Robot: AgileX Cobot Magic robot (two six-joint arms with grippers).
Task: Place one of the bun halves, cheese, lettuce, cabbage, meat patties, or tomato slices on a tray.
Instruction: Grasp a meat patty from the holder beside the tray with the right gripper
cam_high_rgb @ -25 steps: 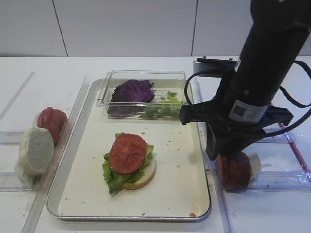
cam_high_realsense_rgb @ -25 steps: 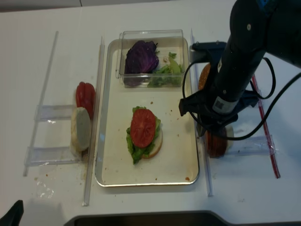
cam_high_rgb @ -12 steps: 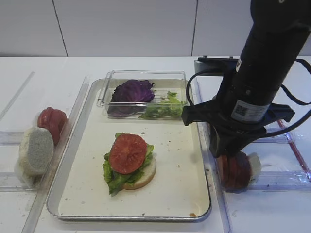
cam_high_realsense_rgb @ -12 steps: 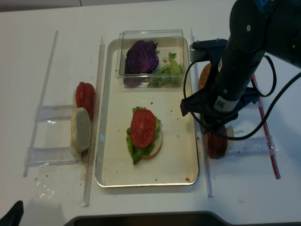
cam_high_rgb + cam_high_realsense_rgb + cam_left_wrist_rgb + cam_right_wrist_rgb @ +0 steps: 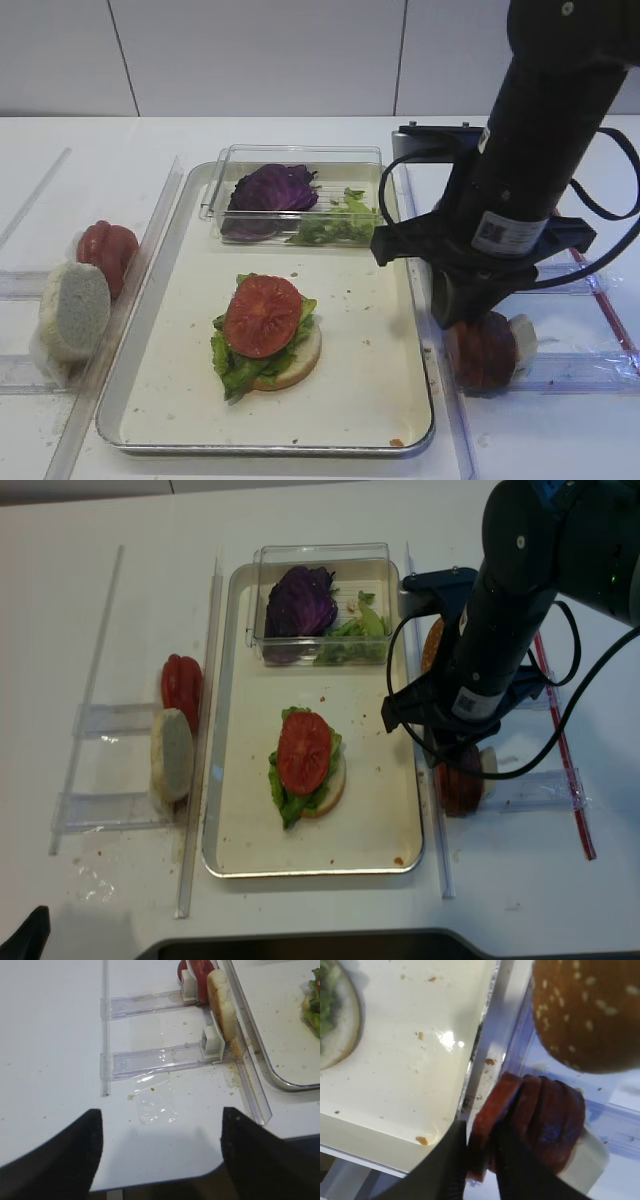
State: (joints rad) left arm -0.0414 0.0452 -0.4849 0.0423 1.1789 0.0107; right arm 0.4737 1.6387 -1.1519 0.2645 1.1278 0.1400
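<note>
Right hand [image 5: 479, 1162], nearly closed, pinches 1 of the meat patties [image 5: 492, 1120] by its rim; thin, smooth, likely slippery and floppy.

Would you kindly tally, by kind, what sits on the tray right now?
bun half: 1
lettuce layer: 1
tomato slice: 1
clear box, holding cabbage and loose lettuce: 1
Total: 4
</note>
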